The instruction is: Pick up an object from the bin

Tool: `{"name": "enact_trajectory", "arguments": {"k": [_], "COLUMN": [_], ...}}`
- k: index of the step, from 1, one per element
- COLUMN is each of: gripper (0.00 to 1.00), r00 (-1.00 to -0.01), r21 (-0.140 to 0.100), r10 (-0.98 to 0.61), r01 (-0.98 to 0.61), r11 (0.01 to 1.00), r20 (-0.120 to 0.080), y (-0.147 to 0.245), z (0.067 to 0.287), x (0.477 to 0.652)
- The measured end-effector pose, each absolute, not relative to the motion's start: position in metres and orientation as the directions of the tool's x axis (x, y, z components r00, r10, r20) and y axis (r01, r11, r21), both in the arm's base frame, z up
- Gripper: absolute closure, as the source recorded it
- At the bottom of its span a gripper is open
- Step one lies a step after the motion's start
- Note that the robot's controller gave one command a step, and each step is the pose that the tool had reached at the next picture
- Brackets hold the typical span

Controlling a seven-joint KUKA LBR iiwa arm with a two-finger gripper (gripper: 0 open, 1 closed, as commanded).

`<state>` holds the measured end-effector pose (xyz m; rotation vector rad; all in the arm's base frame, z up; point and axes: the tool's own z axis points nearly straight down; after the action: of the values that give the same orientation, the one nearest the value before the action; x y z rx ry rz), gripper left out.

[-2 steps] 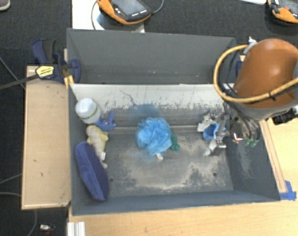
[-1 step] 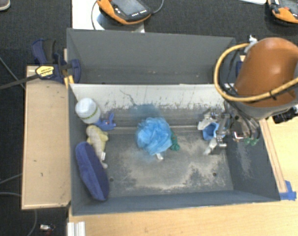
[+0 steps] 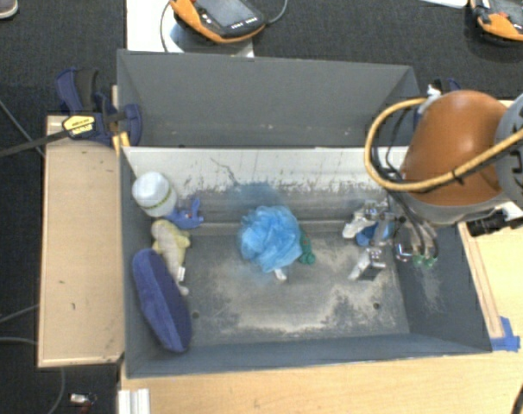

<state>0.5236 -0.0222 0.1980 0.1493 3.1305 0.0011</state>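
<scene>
Blue mesh bath sponge (image 3: 270,237), puffy and crumpled, lies mid-floor in the bin (image 3: 261,102), a small green thing (image 3: 306,254) touching its right side. Right of it and apart, the claw (image 3: 378,257) hangs low over bare floor; spread or pressed together, I cannot tell. White jar (image 3: 153,193), pale plush toy (image 3: 171,244) and perhaps a dark blue pouch (image 3: 160,300) line the left wall.

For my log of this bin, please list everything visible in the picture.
bin: one, grey, centre
bath sponge: one, light blue, middle of bin
scrap: one, green, against sponge's right side
jar: one, pale with white lid, back left corner
small thing: one, blue, right of jar
toy figure: one, cream, in front of jar
long thing: one, dark blue, along left wall, front
handheld devices: two, orange-black, beyond the bin's back
orange cover: one, on the arm, right
gripper: one, metal, bin's right part
</scene>
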Motion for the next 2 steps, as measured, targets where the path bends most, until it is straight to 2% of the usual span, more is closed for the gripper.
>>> {"name": "enact_trajectory", "arguments": {"k": [1, 2], "gripper": [0.00, 0.00], "r00": [-0.955, -0.967], "r21": [0.005, 0.002], "r10": [0.297, 0.256], "r01": [0.297, 0.256], "r11": [0.955, 0.967], "r20": [-0.013, -0.008], "y": [-0.0121, -0.0048], "z": [0.1389, 0.1396], "x": [0.5257, 0.5203]}}
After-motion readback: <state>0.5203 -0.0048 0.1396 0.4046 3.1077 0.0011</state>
